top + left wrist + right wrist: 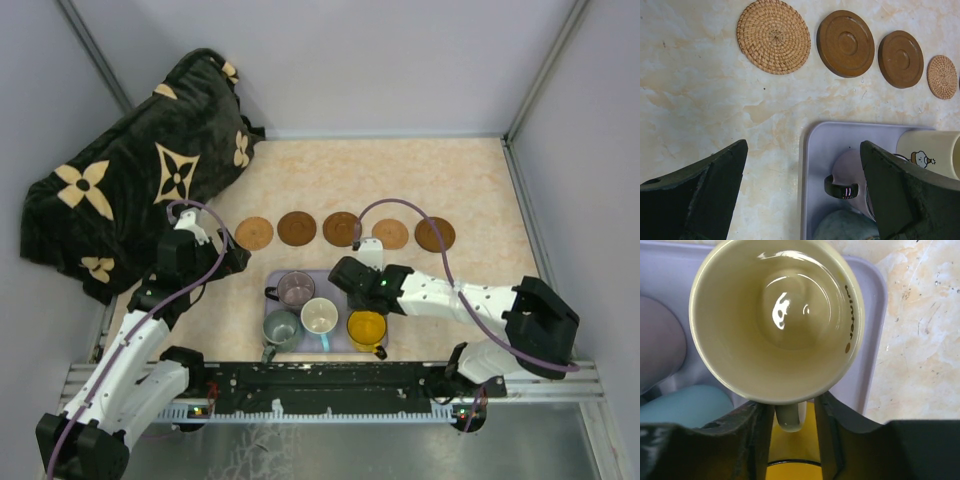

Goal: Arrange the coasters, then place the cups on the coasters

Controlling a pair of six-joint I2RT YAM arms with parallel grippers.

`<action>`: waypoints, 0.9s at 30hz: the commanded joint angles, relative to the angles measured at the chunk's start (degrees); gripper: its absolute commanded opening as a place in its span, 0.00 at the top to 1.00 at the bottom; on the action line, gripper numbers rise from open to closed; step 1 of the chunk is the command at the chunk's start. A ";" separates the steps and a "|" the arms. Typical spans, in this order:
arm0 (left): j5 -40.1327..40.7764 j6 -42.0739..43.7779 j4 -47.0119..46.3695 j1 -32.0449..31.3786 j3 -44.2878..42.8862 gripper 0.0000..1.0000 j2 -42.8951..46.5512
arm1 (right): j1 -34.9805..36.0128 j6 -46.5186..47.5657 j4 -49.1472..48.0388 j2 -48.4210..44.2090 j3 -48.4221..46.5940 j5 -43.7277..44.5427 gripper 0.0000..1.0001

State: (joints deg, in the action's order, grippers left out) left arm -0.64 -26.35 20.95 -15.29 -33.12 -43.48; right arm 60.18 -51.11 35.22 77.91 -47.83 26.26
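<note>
Five coasters lie in a row on the table: a woven one (254, 233), two brown ones (297, 228) (341, 228), another woven one (390, 234) and a dark one (435, 234). On the lavender tray (335, 345) stand a purple-grey cup (296, 288), a grey-green cup (281, 328), a white cup (319, 316) and a yellow cup (367, 328). My right gripper (792, 404) straddles the handle (789, 419) of the cream cup (777, 320). Its jaws are narrow, with a thin gap on the right side. My left gripper (804, 145) hangs wide open over the table near the tray's rear left corner, holding nothing.
A black cushion with tan flower patterns (140, 170) fills the rear left corner. Grey walls enclose the table on three sides. A metal rail (330, 385) runs along the near edge.
</note>
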 commanded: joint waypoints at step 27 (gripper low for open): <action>-0.19 -0.04 -1.79 -0.18 -0.10 0.00 0.50 | 0.26 20.90 -9.27 -5.05 -6.18 22.59 1.00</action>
State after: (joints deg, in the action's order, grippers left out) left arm -0.67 -26.35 20.86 -15.29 -32.77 -43.48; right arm 60.75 -40.29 34.79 77.30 -49.98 35.24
